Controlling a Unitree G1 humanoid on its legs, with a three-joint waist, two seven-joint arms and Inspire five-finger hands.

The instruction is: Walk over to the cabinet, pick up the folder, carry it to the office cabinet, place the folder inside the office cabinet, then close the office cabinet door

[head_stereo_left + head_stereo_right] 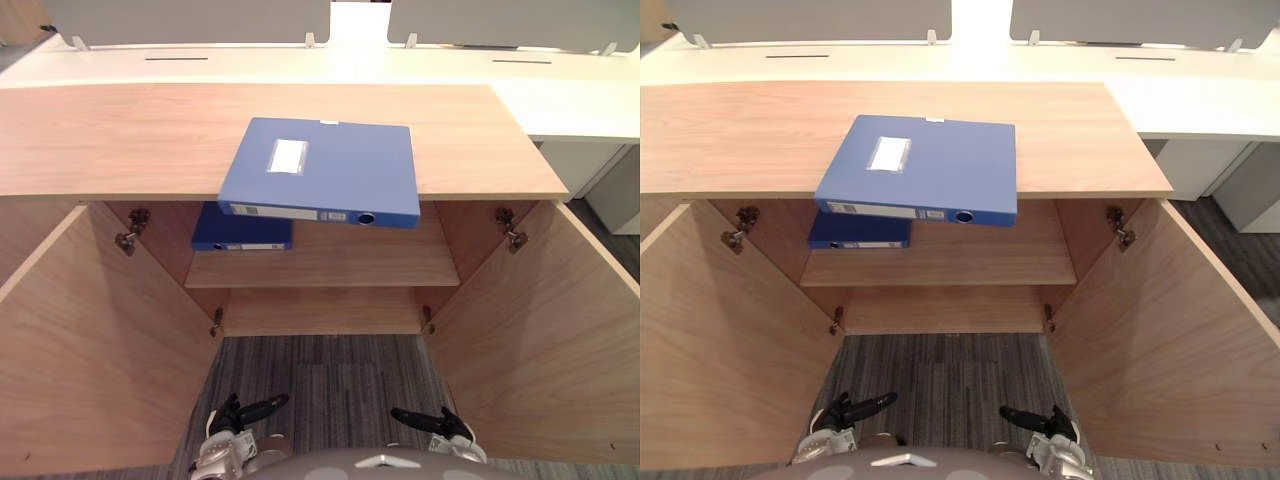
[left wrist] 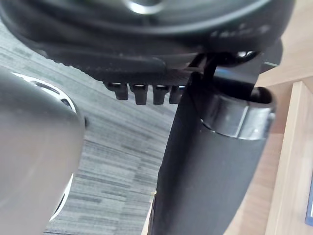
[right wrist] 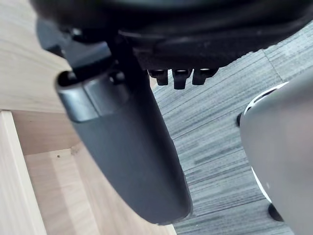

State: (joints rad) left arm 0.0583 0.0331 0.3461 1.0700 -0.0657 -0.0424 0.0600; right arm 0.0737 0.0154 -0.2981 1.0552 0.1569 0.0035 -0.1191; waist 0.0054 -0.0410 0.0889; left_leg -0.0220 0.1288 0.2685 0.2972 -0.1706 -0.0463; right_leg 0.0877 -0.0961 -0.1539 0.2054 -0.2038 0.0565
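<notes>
Much of each hand is hard for me to read. At the bottom edge of the head views the left hand (image 1: 245, 411) and the right hand (image 1: 428, 423) are cut off at the wrist, low over the grey carpet (image 1: 320, 375). Their dark fingers point towards each other, loosely straight, and they grip nothing. In the left wrist view the thumb (image 2: 210, 161) blocks most of what lies past it, and the fingers (image 2: 142, 93) show only as a short row of tips; the right wrist view is much the same. The blue folder (image 1: 330, 165) lies flat on the wooden cabinet top (image 1: 120, 140), well apart from both hands. Its white label (image 1: 289, 155) faces up and its spine hangs over the front edge. That overhang hides a corner of a second, darker folder (image 1: 240, 232) lying on the left side of the shelf (image 1: 330, 262) inside; the rear of that one is lost under the cabinet top. Under the shelf the lower compartment is lit, but I cannot make out its back. Both doors stand wide open, the left door (image 1: 90, 350) and the right door (image 1: 540, 340) running out of frame, with a hinge (image 1: 130, 232) showing at each upper corner. A white desk (image 1: 250, 65) with grey panels (image 1: 190, 20) stands behind the cabinet.
</notes>
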